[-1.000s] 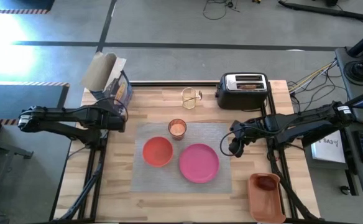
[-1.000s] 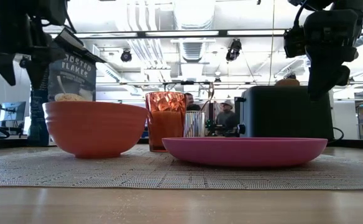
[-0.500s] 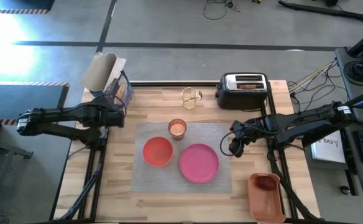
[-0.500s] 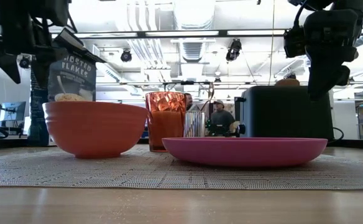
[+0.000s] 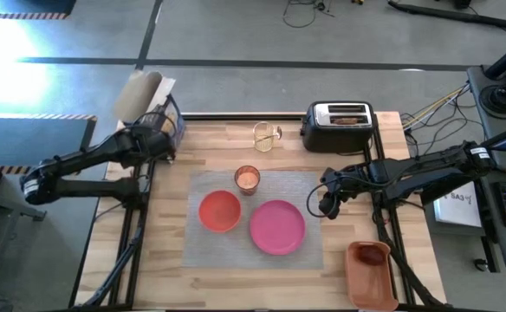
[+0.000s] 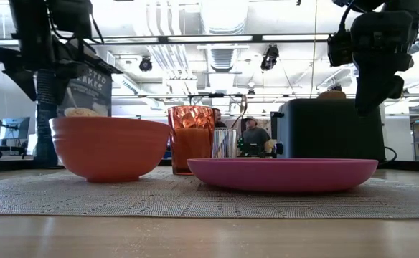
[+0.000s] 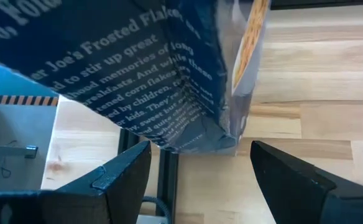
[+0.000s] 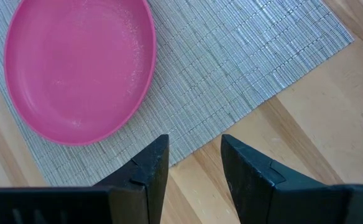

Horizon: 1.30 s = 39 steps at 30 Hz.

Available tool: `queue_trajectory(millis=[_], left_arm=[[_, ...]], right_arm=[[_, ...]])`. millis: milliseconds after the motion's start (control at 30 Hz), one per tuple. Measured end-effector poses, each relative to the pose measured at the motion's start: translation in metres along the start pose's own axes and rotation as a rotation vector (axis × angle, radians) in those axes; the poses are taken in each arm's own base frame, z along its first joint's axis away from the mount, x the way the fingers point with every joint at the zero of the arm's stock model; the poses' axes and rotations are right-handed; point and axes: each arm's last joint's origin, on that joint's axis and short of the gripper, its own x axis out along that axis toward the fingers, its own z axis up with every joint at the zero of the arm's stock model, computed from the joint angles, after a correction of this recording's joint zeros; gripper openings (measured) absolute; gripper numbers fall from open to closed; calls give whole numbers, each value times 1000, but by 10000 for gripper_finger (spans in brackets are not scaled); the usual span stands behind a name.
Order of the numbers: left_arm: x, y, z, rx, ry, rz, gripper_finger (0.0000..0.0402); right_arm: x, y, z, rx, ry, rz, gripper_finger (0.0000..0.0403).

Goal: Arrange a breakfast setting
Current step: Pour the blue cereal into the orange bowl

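A grey placemat (image 5: 253, 217) lies mid-table and bears a pink plate (image 5: 277, 226), an orange-red bowl (image 5: 219, 211) and a glass of orange drink (image 5: 247, 178). Brown toast (image 5: 347, 120) sticks out of the toaster's slot. A blue cereal box (image 5: 149, 104) stands at the far left corner. My left gripper (image 5: 158, 139) is open right at the box; in the left wrist view the box's lower corner (image 7: 209, 140) hangs just ahead of the gap between its fingers. My right gripper (image 5: 327, 206) hovers open over the placemat's right edge (image 8: 275, 81), with nothing between its fingers.
The black-and-silver toaster (image 5: 338, 126) stands at the far edge. Left of it is a clear glass (image 5: 266, 136) with a thin utensil in it. An orange bin (image 5: 370, 273) sits at the near right corner with a dark red thing (image 5: 371, 256) inside. People show beyond the table (image 6: 256, 136).
My left arm has swung toward the table's far edge, and its open gripper has come up to the cereal box. The wrist has turned as it went. The right arm and the things on the placemat have kept still.
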Motion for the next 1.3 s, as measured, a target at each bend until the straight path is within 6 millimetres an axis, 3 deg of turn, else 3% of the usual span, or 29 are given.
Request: queue_trajectory(millis=[200, 500, 1300], left_arm=[[8, -5, 5, 4, 9, -10, 259], [21, -12, -3, -13, 61, -72, 259], [12, -27, -15, -51, 133, -229, 259]], right_arm=[[0, 0, 0, 0, 0, 0, 137], [0, 0, 0, 0, 0, 0, 137], [0, 0, 0, 0, 0, 0, 137]])
